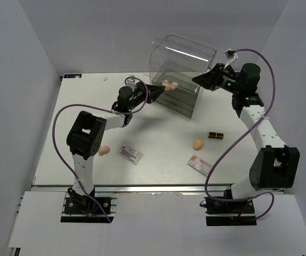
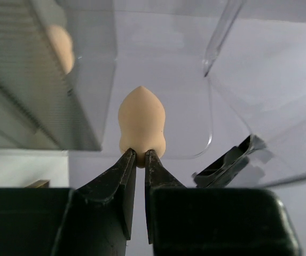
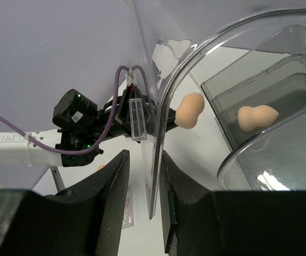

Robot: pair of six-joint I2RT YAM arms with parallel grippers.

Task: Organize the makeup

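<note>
On my screens the sponge (image 2: 142, 128) in my black left hand (image 2: 140, 159) is plain peach, no markings. The drawer sponge (image 3: 257, 117) is the same peach, as are the near sponge (image 1: 197, 144) and the left sponge (image 1: 104, 150) on the white worktop (image 1: 158, 128). The tube (image 1: 215, 135) is dark brown with gold. Both packets (image 1: 130, 154) (image 1: 199, 165) read white with pink-red print. The box (image 1: 182, 69) is clear and colourless, its drawer (image 3: 281, 90) smoky grey. My right hand (image 3: 144, 160) is black too. The arms (image 1: 262, 130) are black with white links, the cables (image 1: 62, 120) purple, and small green lights (image 3: 78, 96) glow on the left wrist.
</note>
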